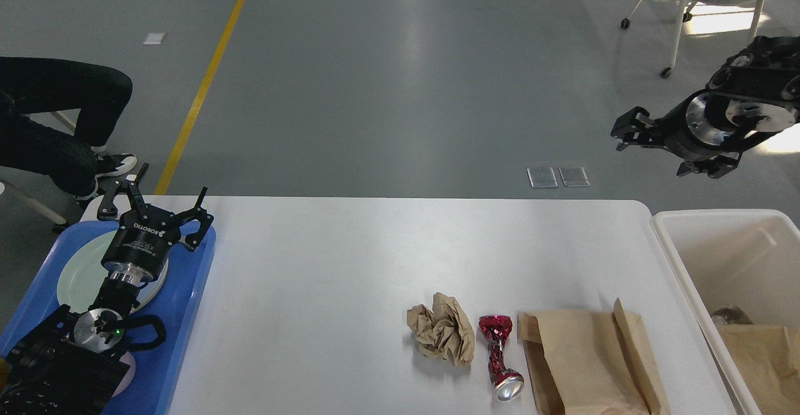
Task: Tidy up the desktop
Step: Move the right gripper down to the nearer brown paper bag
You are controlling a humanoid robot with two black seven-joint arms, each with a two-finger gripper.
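Desktop point(350, 259) holds one crumpled paper ball point(441, 337), one crushed red can point(499, 355), one paper bag point(587, 359); left gripper point(164, 197) spread empty, right gripper point(628, 130) open and empty.

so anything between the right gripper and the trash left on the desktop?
Nothing visible. Right gripper hangs above the floor beyond the desktop; bare tabletop lies between it and the crumpled paper, crushed can and paper bag.
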